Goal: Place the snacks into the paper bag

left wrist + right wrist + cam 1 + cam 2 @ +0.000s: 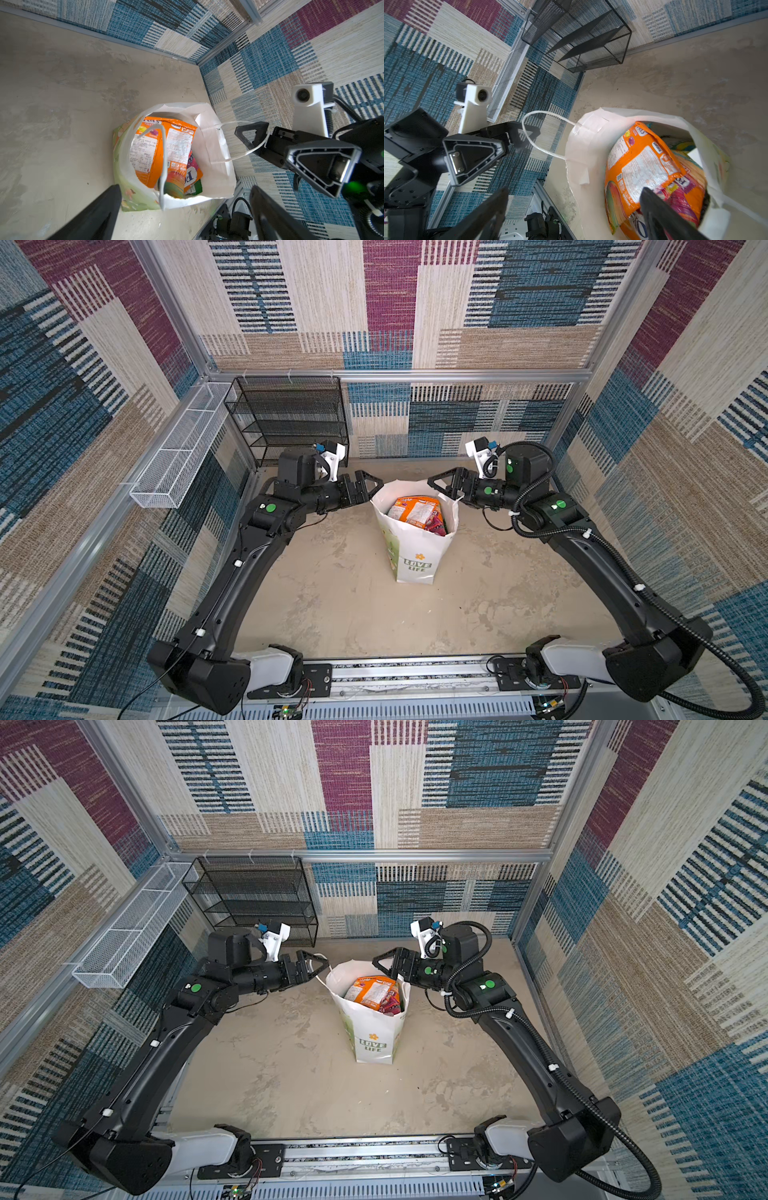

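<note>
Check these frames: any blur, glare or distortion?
Both top views: wide-angle, walls splay outward, bag sharp, light even. Left wrist: left tool soft up close, snacks sharp with slight sheen. Right wrist: right tool blurred, one finger hides part of the snacks, bag's inner wall nearly washed out.

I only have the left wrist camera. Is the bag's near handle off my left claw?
Observer: Cannot tell. In the right wrist view the cord handle overlaps the far finger of the open left claw; hooked or merely in front is unclear.
Operator: Any snacks outside the bag?
Observer: None visible in both top views; the snacks show only inside the paper bag.
Operator: What's behind my arm?
Observer: A black mesh rack against the back wall.
</note>
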{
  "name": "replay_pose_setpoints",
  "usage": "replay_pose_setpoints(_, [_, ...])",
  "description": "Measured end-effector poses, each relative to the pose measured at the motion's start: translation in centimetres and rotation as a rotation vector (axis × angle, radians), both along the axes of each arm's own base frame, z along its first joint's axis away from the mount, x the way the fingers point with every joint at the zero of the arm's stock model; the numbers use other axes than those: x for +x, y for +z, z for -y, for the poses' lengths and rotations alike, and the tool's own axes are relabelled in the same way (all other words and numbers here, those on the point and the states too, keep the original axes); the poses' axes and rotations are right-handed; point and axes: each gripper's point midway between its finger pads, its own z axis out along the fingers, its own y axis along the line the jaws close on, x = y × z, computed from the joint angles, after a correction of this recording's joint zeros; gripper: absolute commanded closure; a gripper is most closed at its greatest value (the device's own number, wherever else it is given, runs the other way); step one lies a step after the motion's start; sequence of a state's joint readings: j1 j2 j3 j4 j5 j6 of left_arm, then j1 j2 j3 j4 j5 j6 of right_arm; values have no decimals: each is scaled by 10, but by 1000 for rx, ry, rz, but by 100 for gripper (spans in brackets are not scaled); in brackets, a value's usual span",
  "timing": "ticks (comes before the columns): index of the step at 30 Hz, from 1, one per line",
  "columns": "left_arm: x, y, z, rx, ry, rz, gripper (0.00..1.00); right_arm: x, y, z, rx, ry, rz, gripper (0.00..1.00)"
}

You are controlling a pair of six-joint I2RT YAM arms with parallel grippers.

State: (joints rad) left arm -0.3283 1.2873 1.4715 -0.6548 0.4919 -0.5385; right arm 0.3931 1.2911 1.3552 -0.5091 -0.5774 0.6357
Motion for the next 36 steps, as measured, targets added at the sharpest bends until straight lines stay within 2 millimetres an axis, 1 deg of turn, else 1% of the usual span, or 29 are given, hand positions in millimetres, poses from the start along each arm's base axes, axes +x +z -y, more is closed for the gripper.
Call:
replay_pose_setpoints(2, [-8,-7,-10,46,17,-21,1,-1,-15,5,-38,-27,-46,0])
replay_pose_setpoints(3, [-11,-9,-14,66,26,-23,1,-2,-19,9,-58,-41,-54,0])
replay_pose_setpoints(6, [-21,-5,-24,90,43,-3,1,-4,-19,13,-74,-48,-49,0])
replay_pose_setpoints(8, [-26,-2,-27,90,45,11,1,-6,-24,10,-71,-28,-66,0])
replay_pose_setpoints(10, [-28,-1,-29,92,49,13,0,-5,-29,9,-80,-24,-79,0])
replay_pose_setpoints(12, [-28,-1,-35,110,75,21,1,-7,-26,16,-93,-48,-61,0])
replay_pose_setpoints(13, [-30,0,-40,121,95,34,1,-8,-19,23,-103,-71,-32,0])
replay_pose_setpoints(15, [-35,2,-50,140,138,64,1,-9,4,38,-126,-136,61,0])
replay_pose_setpoints(17, [-42,0,-64,166,196,100,1,-12,27,62,-159,-246,195,0])
replay_pose_setpoints(19, [-44,-11,-81,210,274,134,1,-15,33,91,-198,-384,295,0])
replay_pose_setpoints(20, [-45,-23,-94,249,334,140,1,-17,32,107,-216,-465,339,0])
replay_pose_setpoints(21, [-46,-36,-107,289,390,137,1,-18,27,119,-236,-523,368,0])
replay_pose_setpoints(22, [-45,-51,-122,331,468,133,1,-17,18,134,-266,-600,408,0])
replay_pose_setpoints(24, [-46,-83,-148,403,596,115,1,-12,-8,158,-333,-727,474,0])
replay_pose_setpoints(25, [-46,-101,-159,435,654,108,1,-10,-26,169,-371,-781,507,0])
replay_pose_setpoints(26, [-46,-121,-171,479,706,101,1,-8,-49,180,-419,-827,517,0])
replay_pose_setpoints(27, [-46,-137,-179,514,745,100,1,-6,-67,189,-454,-863,520,0])
replay_pose_setpoints(29, [-46,-172,-201,601,843,98,1,-3,-109,214,-536,-940,510,0])
replay_pose_setpoints(31, [-45,-193,-218,659,925,126,1,-2,-141,236,-591,-1010,493,0])
replay_pose_setpoints(33, [-43,-211,-232,718,983,160,1,-3,-171,255,-634,-1052,464,0])
replay_pose_setpoints(36, [-34,-230,-244,795,1008,189,1,-8,-212,283,-698,-1112,410,0])
